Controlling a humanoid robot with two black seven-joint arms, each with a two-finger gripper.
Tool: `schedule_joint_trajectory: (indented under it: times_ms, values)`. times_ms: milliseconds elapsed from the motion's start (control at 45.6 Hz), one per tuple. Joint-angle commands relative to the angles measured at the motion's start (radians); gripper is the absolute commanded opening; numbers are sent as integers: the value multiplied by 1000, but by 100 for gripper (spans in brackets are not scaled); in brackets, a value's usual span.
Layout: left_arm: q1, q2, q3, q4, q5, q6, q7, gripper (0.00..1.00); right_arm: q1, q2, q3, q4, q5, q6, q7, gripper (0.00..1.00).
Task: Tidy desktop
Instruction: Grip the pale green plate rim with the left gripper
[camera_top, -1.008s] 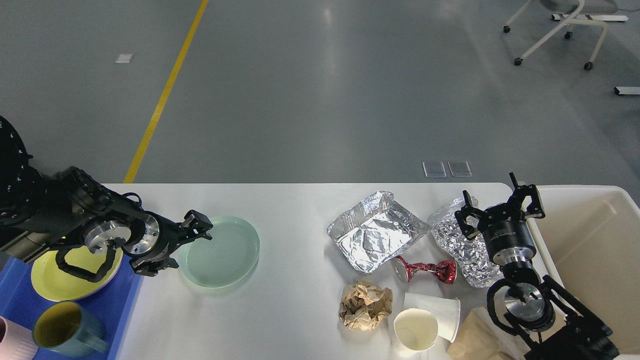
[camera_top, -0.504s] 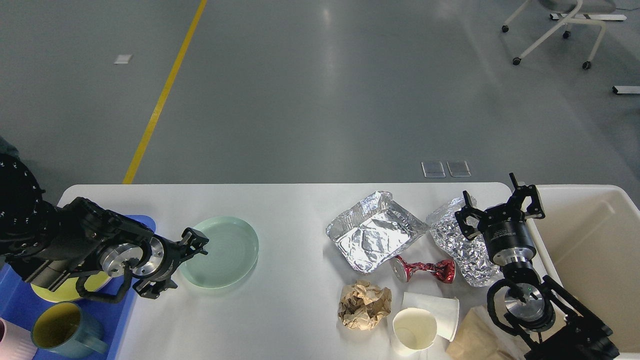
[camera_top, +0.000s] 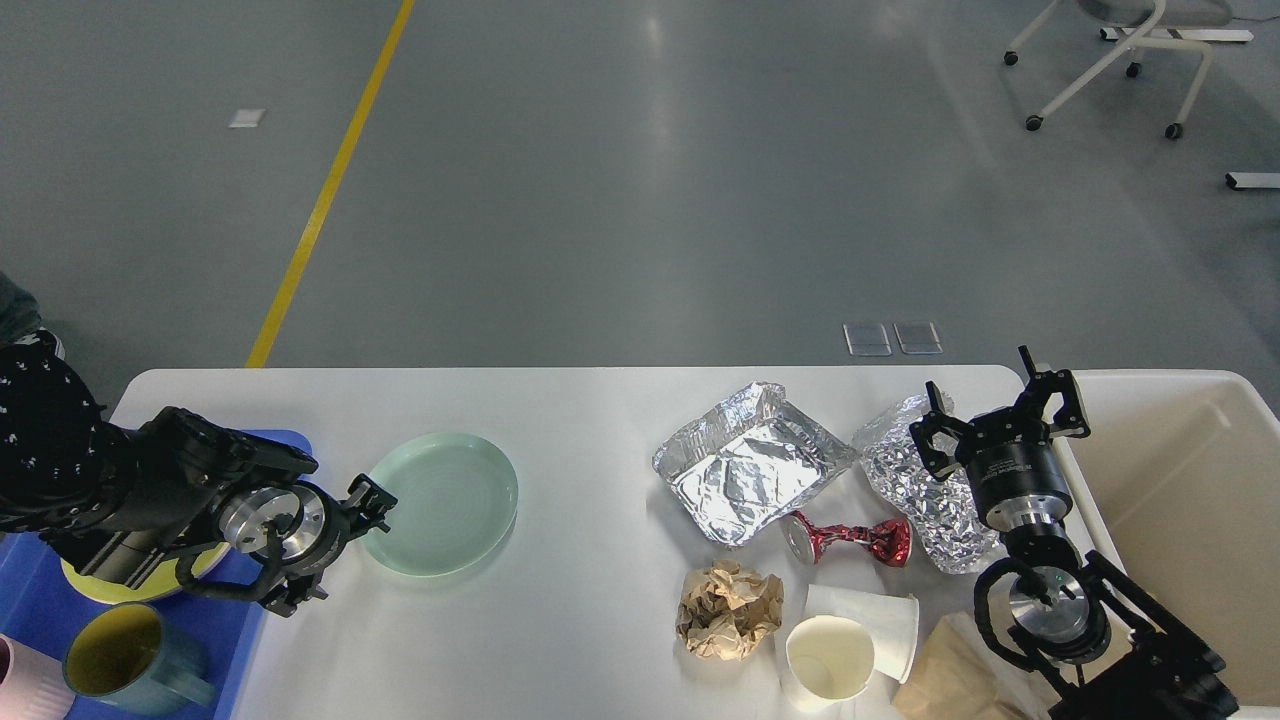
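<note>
The desktop (camera_top: 580, 450) is a wide white tabletop. A pale green plate (camera_top: 440, 503) lies on its left half. My left gripper (camera_top: 338, 545) is open, its upper finger at the plate's left rim. On the right half lie a foil tray (camera_top: 745, 470), crumpled foil (camera_top: 925, 505), a red foil wrapper (camera_top: 850, 540), a crumpled brown paper ball (camera_top: 730, 610), two paper cups (camera_top: 830, 665) and a brown paper bag (camera_top: 950, 680). My right gripper (camera_top: 995, 420) is open and empty above the crumpled foil.
A cream bin (camera_top: 1180, 520) stands off the desktop's right end. A blue tray (camera_top: 40, 600) at the left holds a yellow plate (camera_top: 100, 582), a blue mug (camera_top: 130, 660) and a pink cup (camera_top: 12, 690). Grey floor lies beyond the far edge.
My left arm has drawn back to the left and down, so its gripper has moved off the green plate to its left rim. The plate and the right arm have not moved.
</note>
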Motion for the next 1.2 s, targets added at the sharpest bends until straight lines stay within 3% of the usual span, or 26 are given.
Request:
schedule_joint_trajectory:
  times_ms: [0, 219, 482, 548, 832, 986, 1095, 1183]
  values:
    - [13, -1, -6, 24, 1, 3, -14, 93, 0, 0, 0, 0, 0, 0, 1, 100]
    - [31, -4, -20, 32, 10, 19, -79, 86, 0, 0, 0, 0, 0, 0, 1, 100]
    - [51, -6, -21, 32, 52, 3, -172, 69, 0, 0, -1, 0, 0, 0, -1, 100]
    - [53, -6, -18, 32, 59, -4, -174, 65, 0, 0, 0, 0, 0, 0, 1, 100]
    - [62, -6, -14, 30, 98, -7, -174, 64, 0, 0, 0, 0, 0, 0, -1, 100]
    - [62, -6, -17, 30, 99, -21, -171, 46, 0, 0, 0, 0, 0, 0, 1, 100]
    - [60, -3, -17, 30, 99, -89, -169, 29, 0, 0, 0, 0, 0, 0, 1, 100]
    - [60, -1, -12, 30, 99, -121, -168, 22, 0, 0, 0, 0, 0, 0, -1, 100]
